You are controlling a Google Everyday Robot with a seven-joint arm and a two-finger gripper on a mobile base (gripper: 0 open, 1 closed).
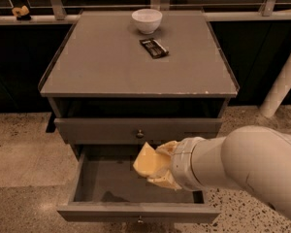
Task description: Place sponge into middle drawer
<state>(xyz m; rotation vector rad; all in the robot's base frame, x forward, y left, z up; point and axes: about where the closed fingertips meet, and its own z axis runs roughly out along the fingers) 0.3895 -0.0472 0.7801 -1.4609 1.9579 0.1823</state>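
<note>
The yellow sponge [149, 163] is held in my gripper [157, 168], which reaches in from the right on a thick white arm. It hangs over the open middle drawer [106, 184], above the right part of its bare grey floor. The drawer is pulled out toward the camera, and its small knob [139, 221] shows at the front centre. The closed drawer front one tier higher [97, 130] has its own dark knob. The gripper is shut on the sponge, and the sponge hides most of the fingers.
On the cabinet top [97, 62] stand a white bowl [146, 20] at the back and a small dark flat packet [153, 47] near the middle. A white post [281, 86] leans at the right. A speckled floor surrounds the cabinet.
</note>
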